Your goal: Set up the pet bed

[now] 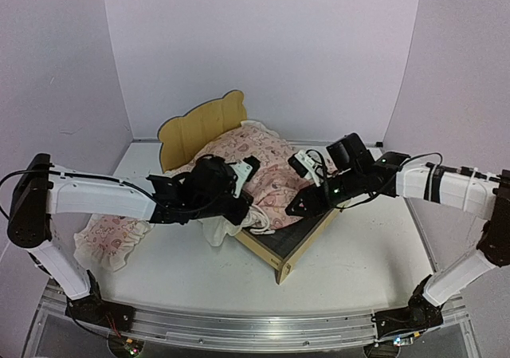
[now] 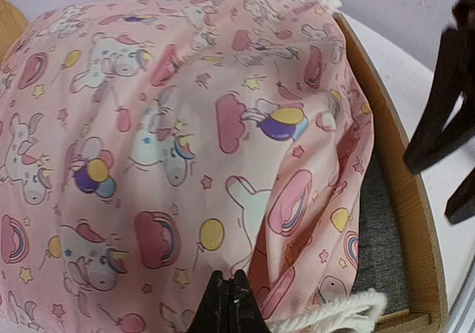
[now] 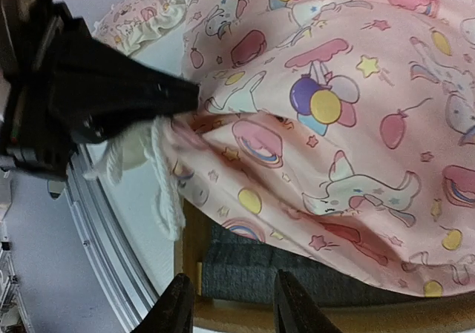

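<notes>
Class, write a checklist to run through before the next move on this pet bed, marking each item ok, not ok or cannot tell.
1. Left pincer shut on the blanket edge: ok.
2. Right pincer open, holding nothing: ok.
3. Blanket spread flat: not ok, bunched.
4. Mattress pad lying in the bed frame: ok.
5. Pillow on the bed: not ok, on the table beside it.

Bright, even light from above; soft shadow beside the pet bed (image 1: 284,269); wrist views slightly soft.
</notes>
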`<state>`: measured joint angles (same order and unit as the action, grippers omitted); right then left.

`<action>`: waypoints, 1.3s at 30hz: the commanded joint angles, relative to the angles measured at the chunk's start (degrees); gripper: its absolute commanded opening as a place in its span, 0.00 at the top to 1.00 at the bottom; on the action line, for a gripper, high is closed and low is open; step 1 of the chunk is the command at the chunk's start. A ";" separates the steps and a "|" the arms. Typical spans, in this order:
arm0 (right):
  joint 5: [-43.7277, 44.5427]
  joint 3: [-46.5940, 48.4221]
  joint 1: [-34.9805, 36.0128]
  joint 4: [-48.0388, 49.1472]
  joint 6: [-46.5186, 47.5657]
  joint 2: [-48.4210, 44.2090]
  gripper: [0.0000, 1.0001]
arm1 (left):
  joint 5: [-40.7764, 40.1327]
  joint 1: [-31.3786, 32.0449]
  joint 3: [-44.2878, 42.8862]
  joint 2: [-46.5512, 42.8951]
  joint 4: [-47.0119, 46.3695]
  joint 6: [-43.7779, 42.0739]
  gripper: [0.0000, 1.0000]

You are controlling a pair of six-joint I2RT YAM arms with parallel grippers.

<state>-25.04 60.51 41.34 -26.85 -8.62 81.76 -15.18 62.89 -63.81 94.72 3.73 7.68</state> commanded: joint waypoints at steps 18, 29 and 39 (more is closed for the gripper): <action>16.70 -7.44 4.40 34.89 -23.67 10.44 0.76 | 33.75 -16.25 6.22 -2.72 -19.48 11.98 1.00; 34.12 0.02 4.36 46.32 -24.69 19.30 0.72 | 31.69 -20.97 9.92 -8.33 -20.21 16.87 0.69; 20.44 4.92 4.27 31.25 -16.26 17.71 0.68 | 29.82 -17.81 10.28 -13.42 -8.87 12.25 0.25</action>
<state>0.43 64.25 45.89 9.76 -28.62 102.76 16.40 43.90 -51.81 78.32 -10.37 21.28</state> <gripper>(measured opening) 0.303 0.700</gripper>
